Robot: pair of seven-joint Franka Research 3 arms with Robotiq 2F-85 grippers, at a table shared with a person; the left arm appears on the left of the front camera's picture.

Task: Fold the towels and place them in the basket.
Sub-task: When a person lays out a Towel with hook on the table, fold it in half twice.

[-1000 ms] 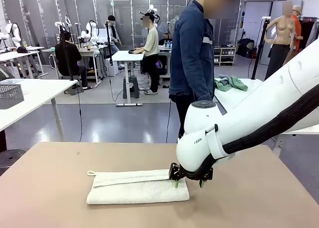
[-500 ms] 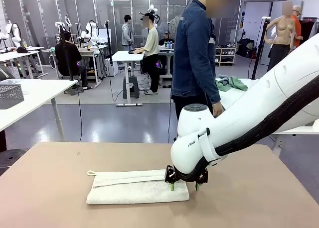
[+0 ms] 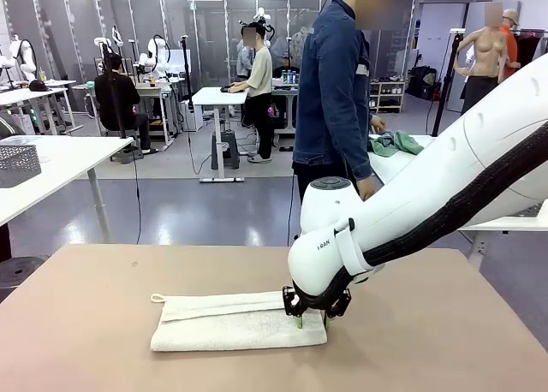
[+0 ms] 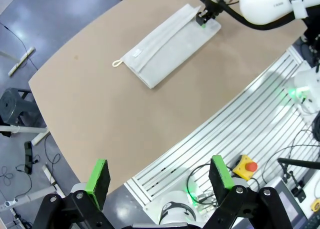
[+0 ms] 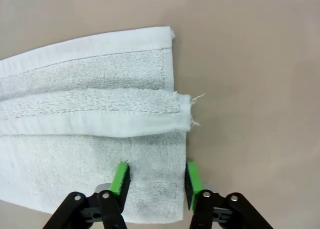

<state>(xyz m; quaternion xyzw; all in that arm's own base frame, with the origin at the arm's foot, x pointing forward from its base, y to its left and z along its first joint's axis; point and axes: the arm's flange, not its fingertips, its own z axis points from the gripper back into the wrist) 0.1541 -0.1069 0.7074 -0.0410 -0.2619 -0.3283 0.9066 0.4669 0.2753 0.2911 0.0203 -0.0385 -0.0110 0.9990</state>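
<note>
Off-white towel (image 3: 240,330), corner loop (image 3: 156,298), arm lettering (image 3: 327,246) unclear

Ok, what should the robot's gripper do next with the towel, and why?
Probably close the right gripper to pinch the off-white towel at its end. Its green pads straddle that edge, one on the towel, the other just past it on the table, with a gap between them, so nothing seems gripped yet for folding.
</note>
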